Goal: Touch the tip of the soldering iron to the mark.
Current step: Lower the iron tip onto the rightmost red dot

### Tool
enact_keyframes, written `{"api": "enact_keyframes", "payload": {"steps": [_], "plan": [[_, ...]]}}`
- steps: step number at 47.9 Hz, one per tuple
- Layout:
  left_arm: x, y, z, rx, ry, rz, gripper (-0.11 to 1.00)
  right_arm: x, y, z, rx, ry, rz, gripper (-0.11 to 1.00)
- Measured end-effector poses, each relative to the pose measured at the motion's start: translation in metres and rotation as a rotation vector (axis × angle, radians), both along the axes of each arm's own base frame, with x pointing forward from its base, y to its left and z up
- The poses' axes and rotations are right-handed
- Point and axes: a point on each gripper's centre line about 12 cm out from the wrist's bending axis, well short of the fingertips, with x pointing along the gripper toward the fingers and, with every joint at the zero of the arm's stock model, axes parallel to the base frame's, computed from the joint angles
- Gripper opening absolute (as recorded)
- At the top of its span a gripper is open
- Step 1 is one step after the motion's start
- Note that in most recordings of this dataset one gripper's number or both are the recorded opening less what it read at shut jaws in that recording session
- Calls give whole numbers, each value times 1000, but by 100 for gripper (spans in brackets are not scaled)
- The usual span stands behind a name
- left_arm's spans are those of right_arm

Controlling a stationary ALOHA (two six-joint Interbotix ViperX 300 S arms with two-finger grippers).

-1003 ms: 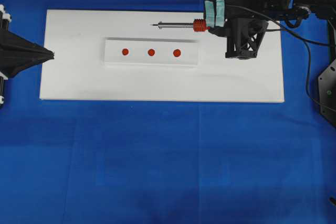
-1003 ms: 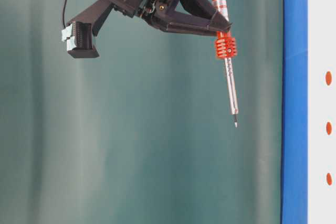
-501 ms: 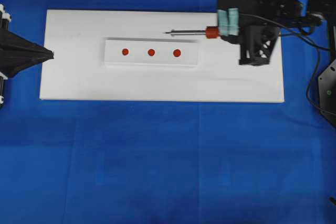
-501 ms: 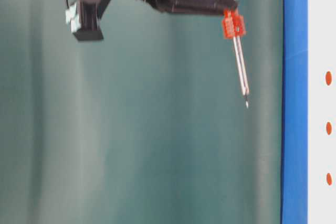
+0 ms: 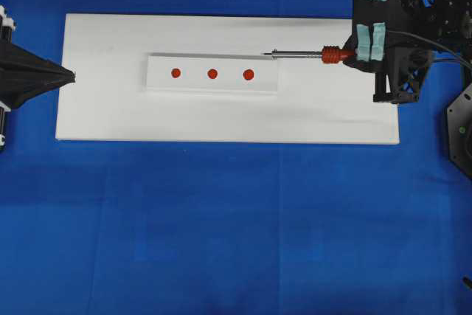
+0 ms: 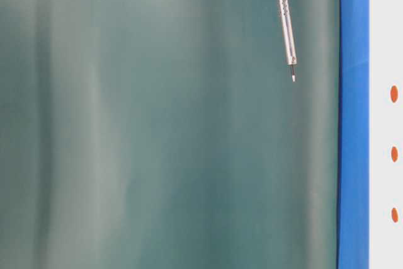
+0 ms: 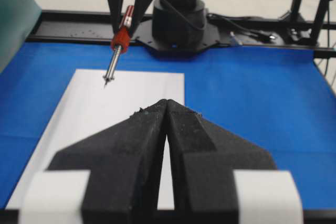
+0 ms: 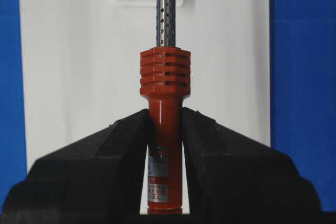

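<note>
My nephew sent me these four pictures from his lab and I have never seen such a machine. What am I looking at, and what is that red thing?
It is a robot with two arms over a blue table. One picture looks down from above, one looks from table level, and two come from cameras on the arms' wrists. A white board lies on the table, carrying a smaller white strip with three red dots. The red thing is a soldering iron: the right gripper clamps its red handle between black jaws, and its metal tip hangs in the air, touching no dot. The left gripper is shut and empty at the board's far end.
</note>
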Motion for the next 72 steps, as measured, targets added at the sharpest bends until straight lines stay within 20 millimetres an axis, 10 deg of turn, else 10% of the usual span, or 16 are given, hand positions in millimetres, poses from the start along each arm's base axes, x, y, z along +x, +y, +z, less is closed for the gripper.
{"api": "enact_keyframes", "payload": {"steps": [72], "plan": [[0, 0, 0, 0, -2, -2, 0, 10, -2, -14, 10, 26, -2, 6]]}}
